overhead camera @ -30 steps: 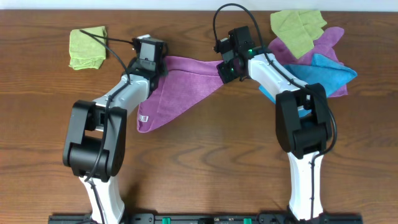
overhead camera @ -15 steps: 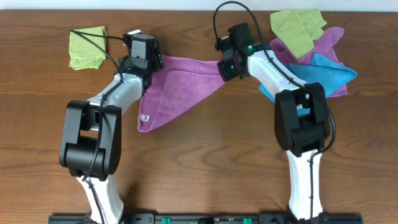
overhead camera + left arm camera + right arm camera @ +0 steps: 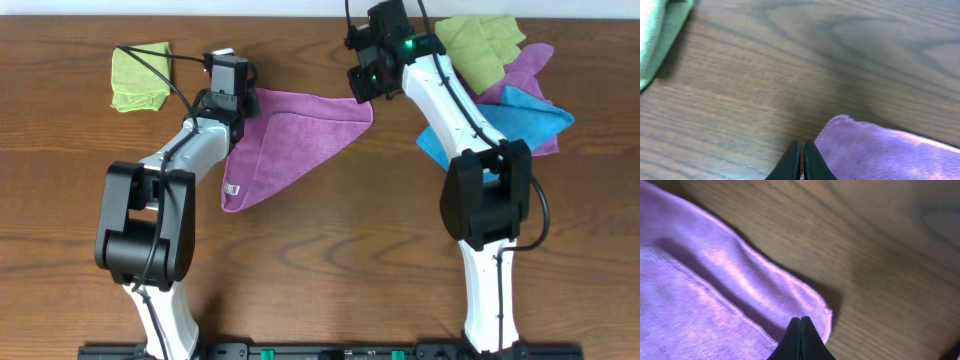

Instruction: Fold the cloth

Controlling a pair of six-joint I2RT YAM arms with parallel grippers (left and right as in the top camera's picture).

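Located on the table (image 3: 330, 250), between the two arms: the cloth (image 3: 295, 130), lying flat in a triangle, seemingly doubled over, long edge along the near-right side, white tag (image 3: 231, 190) at the near point.

Judged light, soft and limp. Likely to sag and crease when lifted, and to drag on the wood rather than slide. Best taken at a corner or along the stitched hem, where thin enough to pinch.

At the far-left corner: left gripper (image 3: 801, 161), fingers pressed together, cloth edge touching or just beside the tips. Hold on the hem not confirmable.

Over the far-right corner: right gripper (image 3: 800, 337), fingers likewise closed tight, nothing visible between them.

Well apart to the right: blue cloth (image 3: 535, 118).
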